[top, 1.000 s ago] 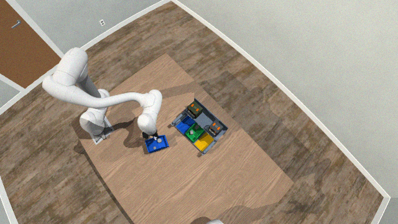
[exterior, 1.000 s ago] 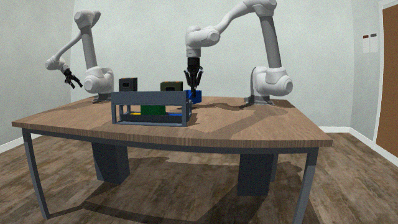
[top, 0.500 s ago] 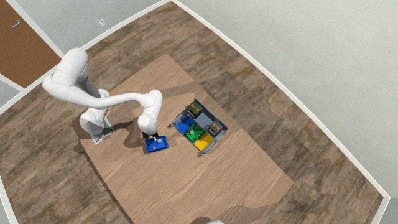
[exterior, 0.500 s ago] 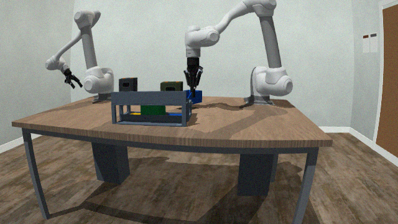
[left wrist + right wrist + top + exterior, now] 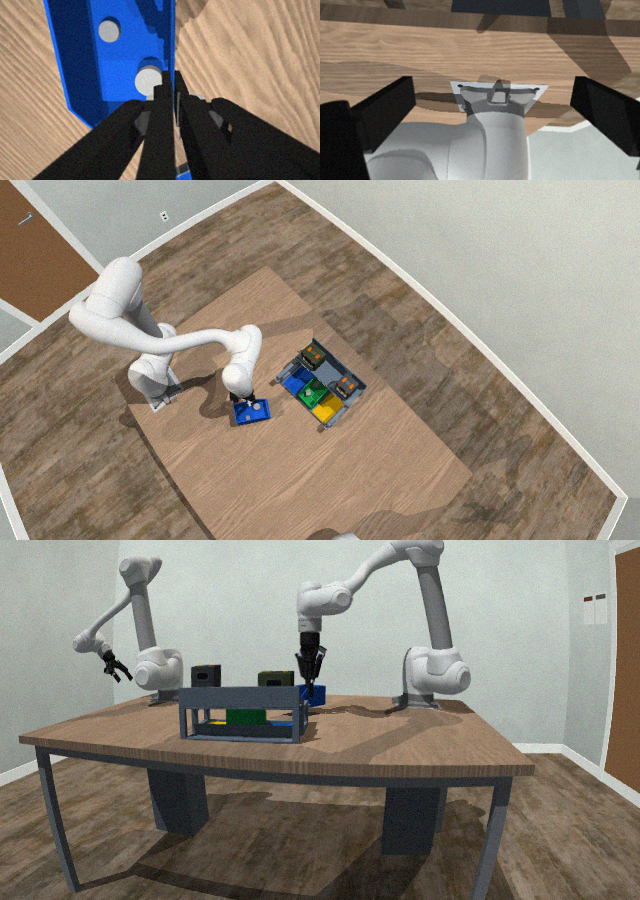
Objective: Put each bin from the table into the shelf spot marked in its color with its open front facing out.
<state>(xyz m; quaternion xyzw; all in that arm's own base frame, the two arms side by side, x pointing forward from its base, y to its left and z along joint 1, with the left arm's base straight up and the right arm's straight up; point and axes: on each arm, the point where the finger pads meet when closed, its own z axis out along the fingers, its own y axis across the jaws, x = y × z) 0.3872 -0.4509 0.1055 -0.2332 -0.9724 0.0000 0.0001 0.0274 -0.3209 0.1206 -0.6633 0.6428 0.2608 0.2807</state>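
A blue bin [image 5: 251, 418] [image 5: 318, 696] [image 5: 80, 52] holds a few pale round parts. My left gripper [image 5: 249, 402] [image 5: 310, 693] [image 5: 170, 82] points down and is shut on one side wall of it. I cannot tell whether the bin touches the table. The grey shelf [image 5: 240, 697] has a flat blue mark [image 5: 296, 382] at one end and a flat yellow mark [image 5: 327, 409] at the other. A green bin [image 5: 312, 400] [image 5: 246, 717] with parts stands between them. No yellow bin shows. My right gripper [image 5: 125, 678] [image 5: 492, 90] is wide open and empty, far from the bins.
On the shelf's upper board stand a dark green box [image 5: 313, 356] [image 5: 276, 678] and a dark grey box [image 5: 345, 386] [image 5: 206, 676], both with orange marks. Shelf posts [image 5: 296, 725] stand at the corners. The left arm's base [image 5: 420, 699] is beyond the blue bin.
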